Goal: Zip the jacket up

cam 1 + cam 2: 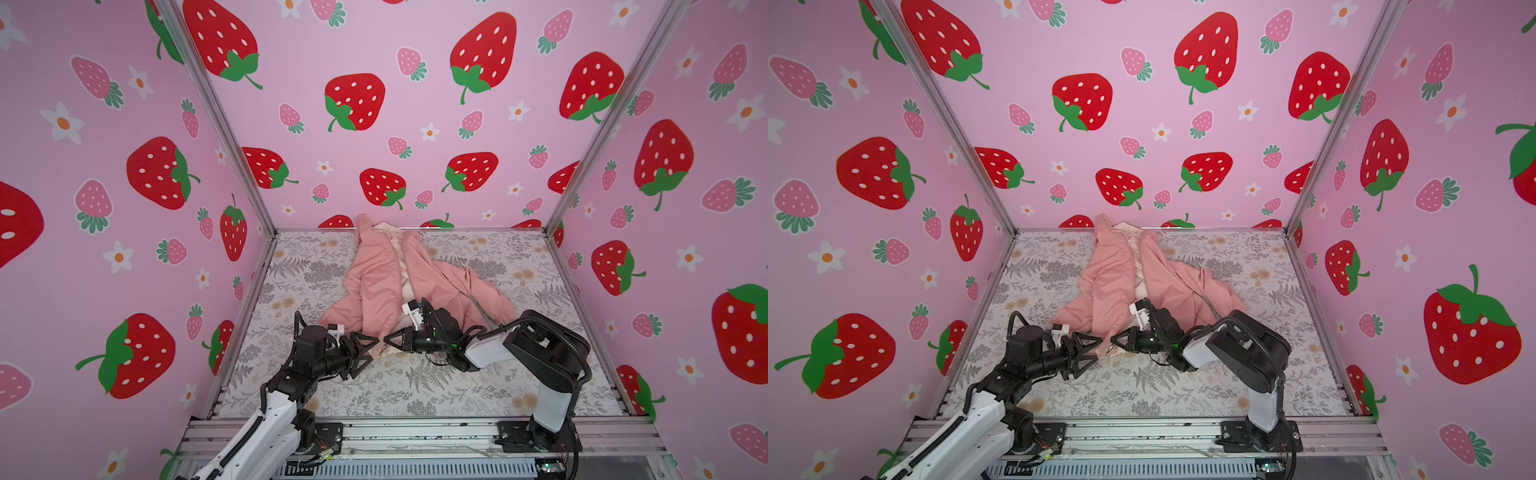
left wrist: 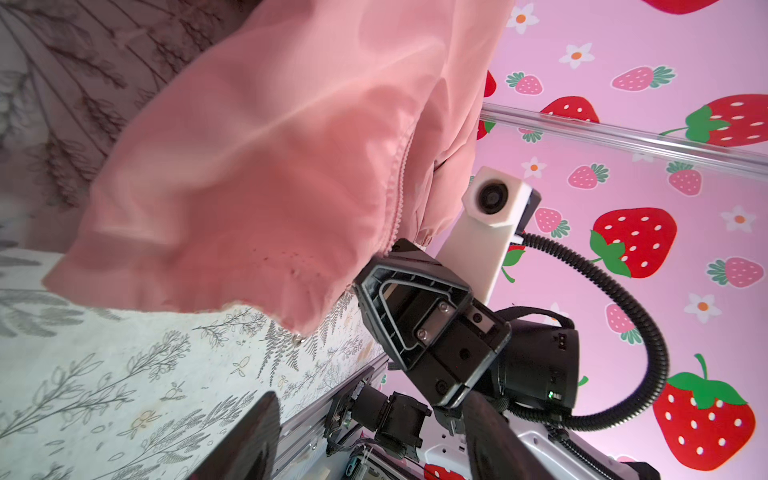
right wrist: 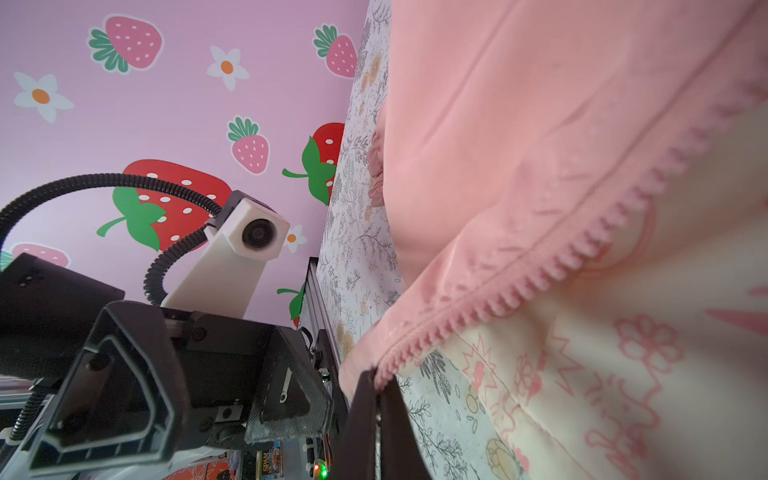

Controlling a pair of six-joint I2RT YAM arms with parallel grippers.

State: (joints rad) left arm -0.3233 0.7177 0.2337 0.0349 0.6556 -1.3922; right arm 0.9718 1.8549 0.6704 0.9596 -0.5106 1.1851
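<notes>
The salmon-pink jacket [image 1: 382,282] [image 1: 1117,286] lies unzipped on the table, hood toward the back wall, cream lining [image 3: 623,353] showing between the front edges. My right gripper [image 3: 379,399] [image 1: 387,338] is shut on the lower end of one zipper edge [image 3: 519,291], pink teeth running away from its fingertips. My left gripper [image 2: 374,440] [image 1: 371,352] stands open just left of it at the hem of the other front panel [image 2: 249,187], with nothing between its fingers. A small metal piece [image 2: 297,340] hangs at that hem corner.
A floral cloth [image 1: 415,386] covers the table. Strawberry-print walls [image 1: 415,124] close in the back and both sides. An aluminium rail [image 1: 415,436] with both arm bases runs along the front edge. The jacket's left sleeve [image 1: 482,299] spreads behind my right arm.
</notes>
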